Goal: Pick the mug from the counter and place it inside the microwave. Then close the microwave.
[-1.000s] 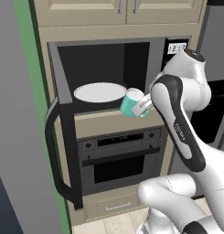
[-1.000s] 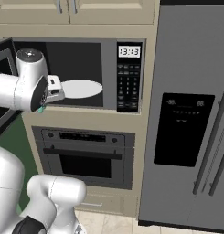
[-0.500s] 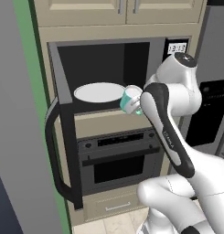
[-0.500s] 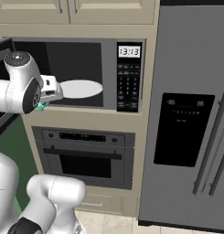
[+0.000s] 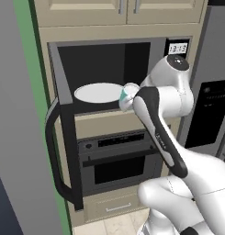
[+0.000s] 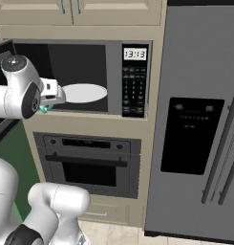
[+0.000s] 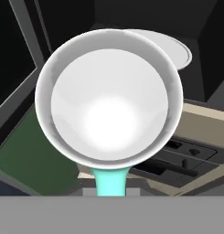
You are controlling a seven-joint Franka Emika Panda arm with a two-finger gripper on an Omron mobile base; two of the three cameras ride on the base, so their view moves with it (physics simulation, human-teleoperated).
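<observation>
1. Carrying the teal mug [image 5: 127,95], we have the jaws clamped on its handle; it hangs at the mouth of the microwave [image 6: 80,76], just beside the white turntable [image 5: 99,92].
2. We judge the step best done by easing straight in, keeping the mug level, and lowering it onto the turntable before letting go.
3. Room is tight: the open door [image 5: 68,151] stands to the left, the keypad [image 6: 133,88] to the right.

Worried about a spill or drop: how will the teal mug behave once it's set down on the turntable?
The mug looks rigid and empty, so probably light. Its wide round mouth suggests it stands steadily upright but rolls if laid sideways. The turntable looks smooth, so it may slide.
</observation>
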